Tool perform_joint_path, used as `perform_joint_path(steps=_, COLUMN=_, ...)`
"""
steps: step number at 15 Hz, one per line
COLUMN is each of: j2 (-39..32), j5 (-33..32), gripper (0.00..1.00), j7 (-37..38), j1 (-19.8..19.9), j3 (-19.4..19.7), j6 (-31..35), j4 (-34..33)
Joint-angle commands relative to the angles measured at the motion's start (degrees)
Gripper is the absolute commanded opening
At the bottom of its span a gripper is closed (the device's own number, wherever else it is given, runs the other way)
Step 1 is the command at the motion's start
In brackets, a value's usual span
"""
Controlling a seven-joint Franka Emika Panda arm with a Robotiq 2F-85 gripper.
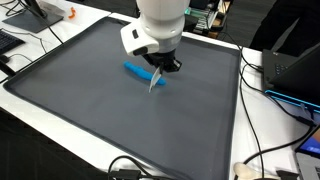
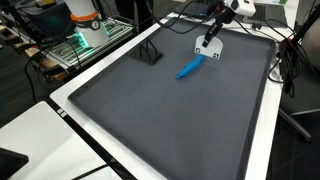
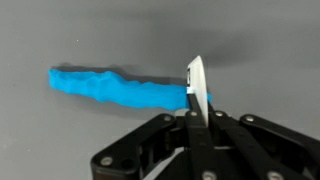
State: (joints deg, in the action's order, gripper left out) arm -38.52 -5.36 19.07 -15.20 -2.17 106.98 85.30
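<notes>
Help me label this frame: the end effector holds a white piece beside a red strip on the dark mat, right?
The strip is blue, not red; the wrist view shows it. The end effector holds a white piece beside the blue strip on the dark mat.

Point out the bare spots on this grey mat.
Most of the grey mat is bare: in an exterior view, the whole stretch from the blue strip to the near rim lies free. It is crowded around the gripper, shut on a thin white piece at the strip's end, and by the black stand near a rim.
</notes>
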Motion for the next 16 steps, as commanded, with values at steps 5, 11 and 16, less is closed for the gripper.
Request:
perform_joint_path(steps=5, j2=-1.1, j5=-2.7, gripper=0.01, j7=0.5, j1=-1.0, j3=0.8, j6=1.8, j4=-0.1)
perform_joint_path(steps=11, j2=-1.7, j5=-4.5, gripper=0.01, j7=-0.4, j1=-1.4, j3=0.7, j6=2.5, j4=0.0)
perform_joint_path(steps=16, j2=-2.7, j5=-3.9, gripper=0.01, j7=-1.2, j1=-1.0, j3=0.5, j6=0.9, j4=-0.4)
